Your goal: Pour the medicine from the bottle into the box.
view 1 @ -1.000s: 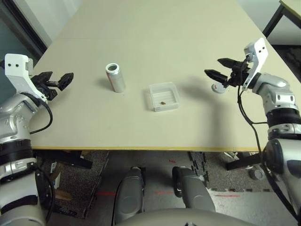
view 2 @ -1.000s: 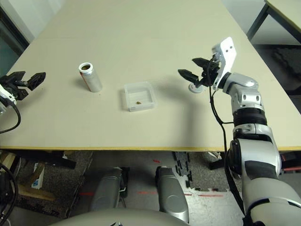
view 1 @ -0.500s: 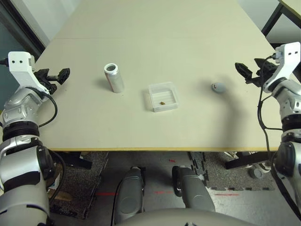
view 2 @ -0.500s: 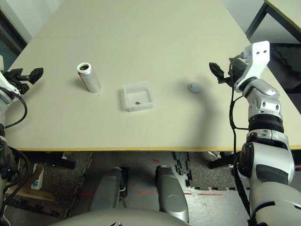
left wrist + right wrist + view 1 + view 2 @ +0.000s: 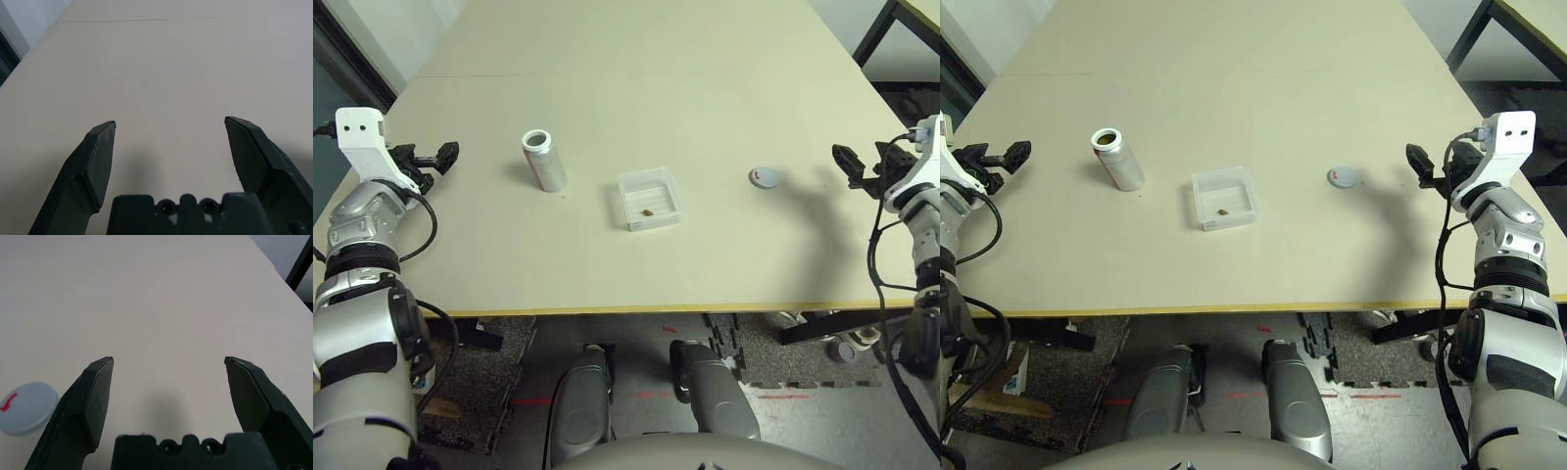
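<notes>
The uncapped silvery bottle [image 5: 544, 162] stands upright on the left half of the table, its white rim open. To its right lies the clear square box [image 5: 649, 198] with a tiny brownish medicine piece [image 5: 649, 211] on its ridged bottom. The flat grey cap [image 5: 764, 176] with its red mark lies on the table right of the box, and also beside one finger in the right wrist view [image 5: 27, 407]. My left gripper [image 5: 438, 157] hovers open near the table's left edge, well left of the bottle. My right gripper [image 5: 848, 164] is open near the right edge, right of the cap, holding nothing.
The beige table [image 5: 636, 88] stretches far back behind the objects. Its front edge [image 5: 656, 309] runs close below the box. A dark table leg [image 5: 876, 29] stands at the far right corner.
My right gripper has drawn back from over the cap to the table's right edge, leaving the cap lying flat. The left gripper has pulled back slightly to the left.
</notes>
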